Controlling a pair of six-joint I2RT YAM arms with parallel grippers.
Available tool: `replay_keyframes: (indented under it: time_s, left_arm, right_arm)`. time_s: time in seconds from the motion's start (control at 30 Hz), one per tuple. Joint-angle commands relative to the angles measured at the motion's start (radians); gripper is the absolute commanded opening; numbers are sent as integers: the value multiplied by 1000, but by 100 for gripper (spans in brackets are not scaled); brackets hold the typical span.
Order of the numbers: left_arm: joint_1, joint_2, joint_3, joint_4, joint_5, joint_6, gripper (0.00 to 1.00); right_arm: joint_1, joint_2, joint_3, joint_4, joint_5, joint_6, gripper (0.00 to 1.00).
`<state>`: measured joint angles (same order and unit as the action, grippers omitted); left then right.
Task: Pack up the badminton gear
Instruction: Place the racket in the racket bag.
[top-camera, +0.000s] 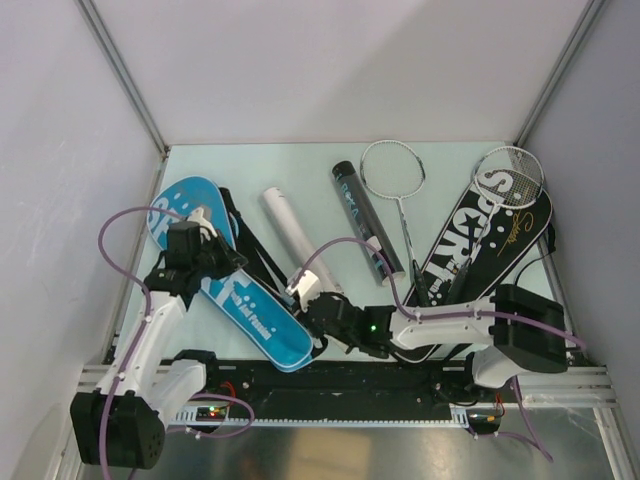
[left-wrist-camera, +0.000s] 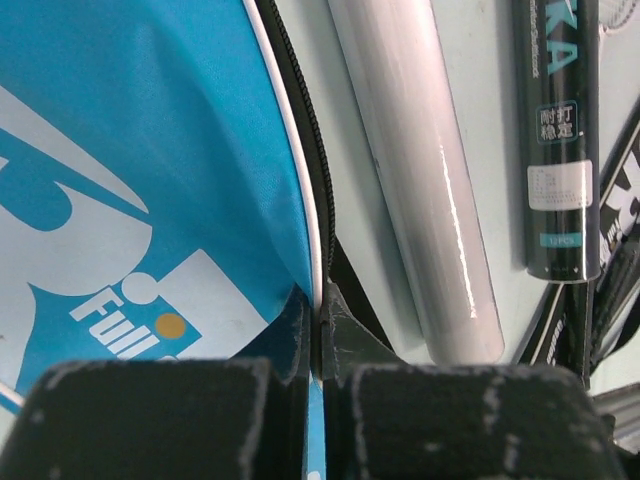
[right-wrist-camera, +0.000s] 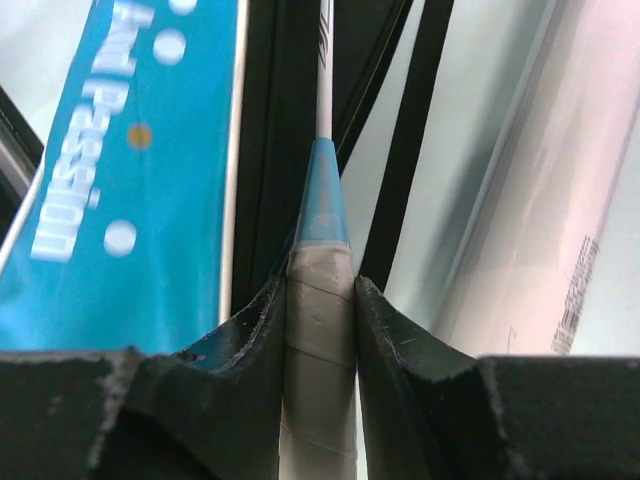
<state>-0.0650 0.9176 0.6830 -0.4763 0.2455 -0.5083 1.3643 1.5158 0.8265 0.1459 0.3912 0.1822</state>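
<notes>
Blue cover (top-camera: 250, 305) part-packed — left fingers (left-wrist-camera: 345, 335) pinch its rim, right fingers (right-wrist-camera: 385, 330) clench a racket handle (right-wrist-camera: 318, 320) at its mouth; tubes (top-camera: 290, 235), silver rackets (top-camera: 393, 170), black cover (top-camera: 480, 240) remain.

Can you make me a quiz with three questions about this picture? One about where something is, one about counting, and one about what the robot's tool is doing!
1. Where does the white tube lie?
A. Between the blue cover and the black tube
B. Standing upright in a corner
C. Held up in the air

2. How many tubes can you see?
A. One
B. Two
C. Four

3. What is the right tool doing?
A. Standing wide open, holding nothing
B. Closed on a racket handle
C. Lifting the white tube

Answers:
1 A, the top view shows it lying flat with the blue cover on one side and the black tube on the other.
2 B, there is one white and one black.
3 B, the right wrist view shows it squeezing the grey handle from both sides.
</notes>
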Motion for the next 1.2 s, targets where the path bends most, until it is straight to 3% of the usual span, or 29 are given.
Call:
replay_keyframes:
  time_s: [0.0,0.4,0.7,0.9,1.03,1.17]
  left_arm:
    - [-3,-63,-48,101,128,-71,0]
    - [-5,-73,-156,186,174,-183,0]
    - [-4,-74,-211,251,126,-254,0]
    - [-3,-16,-249,265,51,-264,0]
    - [-3,24,-254,266,2,-270,0]
    - [-3,40,-258,265,-28,-278,0]
  right_arm:
    - [-39,64,95,174,-54,41,0]
    - [-140,276,202,346,-129,162,0]
    - [-181,326,229,326,-164,401,1]
    - [-182,318,230,224,-301,566,22]
    - [-190,297,230,137,-372,559,38]
    - [-219,259,229,28,-453,525,47]
